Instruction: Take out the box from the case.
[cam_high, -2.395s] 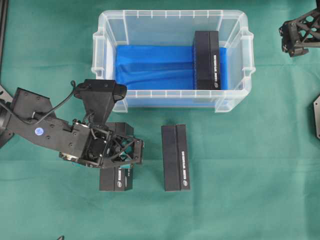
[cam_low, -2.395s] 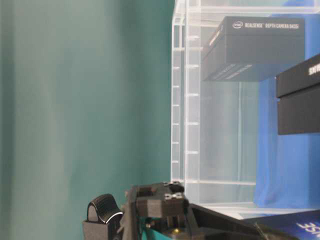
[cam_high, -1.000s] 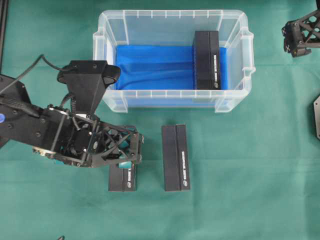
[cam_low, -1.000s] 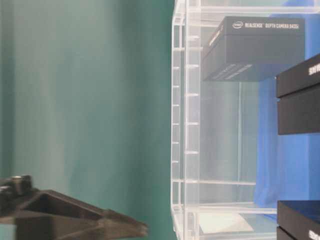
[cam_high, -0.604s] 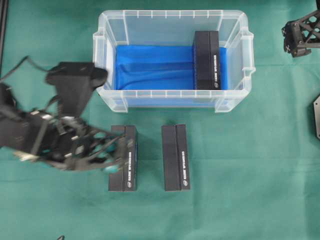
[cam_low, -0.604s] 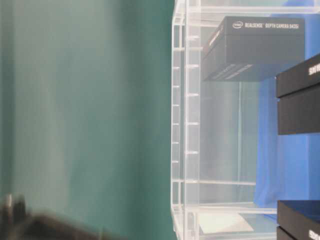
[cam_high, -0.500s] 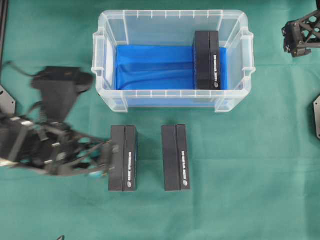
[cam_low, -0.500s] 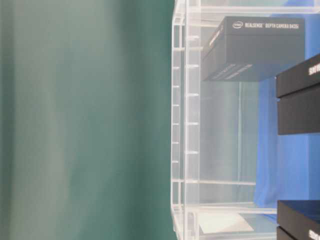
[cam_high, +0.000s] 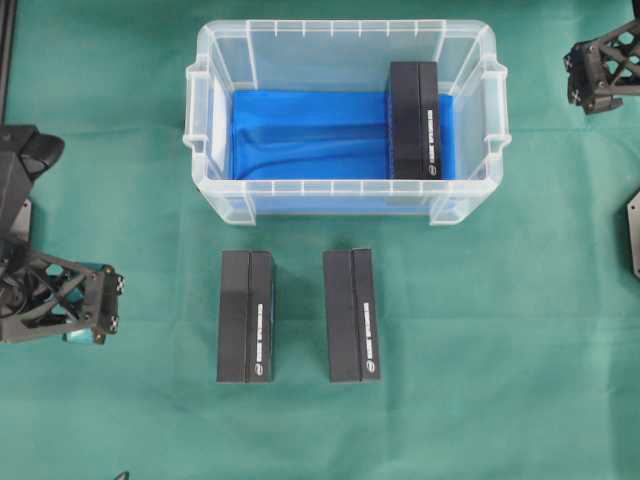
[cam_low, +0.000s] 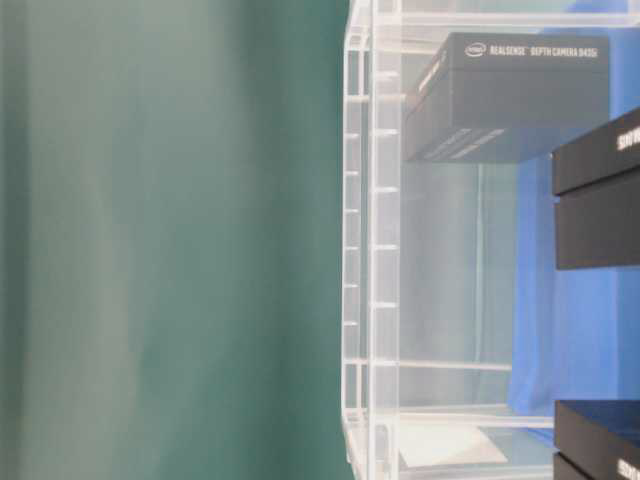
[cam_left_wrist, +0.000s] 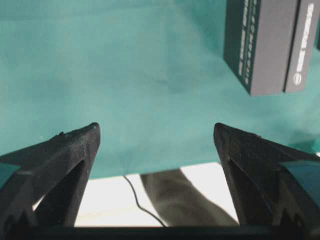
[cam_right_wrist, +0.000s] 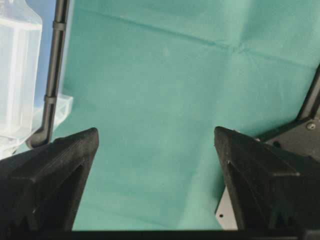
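Two black boxes (cam_high: 246, 316) are lying side by side on the green bench (cam_high: 480, 350), just in front of the case (cam_high: 341, 40). The left claw (cam_high: 105, 308) is hanging wide apart and empty, well off to the case's front left. Inside the case, the box (cam_high: 414, 120) is sitting on the blue lining, toward its right end. Beyond the case's right end, the right claw (cam_right_wrist: 156, 137) is gaping apart, gripping nothing.

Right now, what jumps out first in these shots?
The clear case at top centre, with its blue lining and one black box lying along its right end. Below it on the green cloth, two more black boxes lie side by side. The left gripper sits open at the far left edge, holding nothing.
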